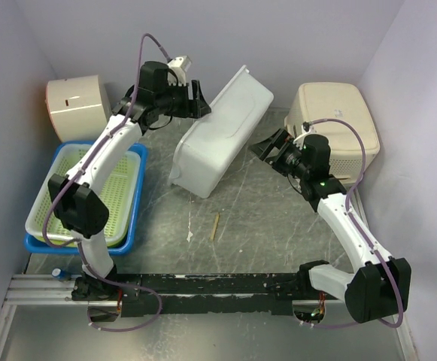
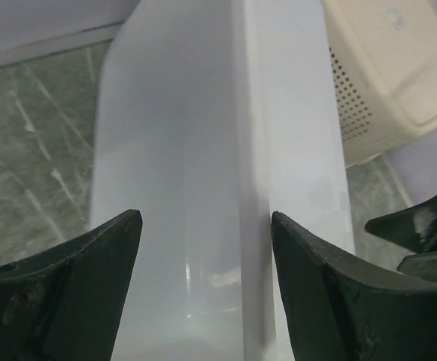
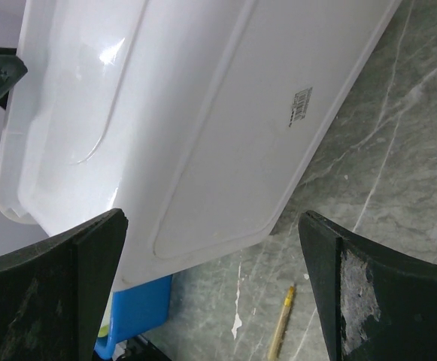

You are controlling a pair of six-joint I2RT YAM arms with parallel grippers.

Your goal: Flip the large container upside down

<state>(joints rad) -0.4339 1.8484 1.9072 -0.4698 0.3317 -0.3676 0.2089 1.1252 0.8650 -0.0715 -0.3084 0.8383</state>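
Note:
The large white container (image 1: 220,131) stands tilted on one long edge in the middle of the table, its flat bottom facing right. My left gripper (image 1: 201,105) is open at its upper left side, with the container's wall (image 2: 203,180) between the spread fingers. My right gripper (image 1: 269,147) is open just right of the container and apart from it; the right wrist view shows the container's bottom (image 3: 233,128) with a small label. Neither gripper holds it.
A blue tray (image 1: 132,218) holding a green-and-white basket (image 1: 109,192) sits at the left. A beige round box (image 1: 77,105) is at the back left. A beige perforated bin (image 1: 338,124) is at the back right. A wooden pencil (image 1: 215,226) lies on the table.

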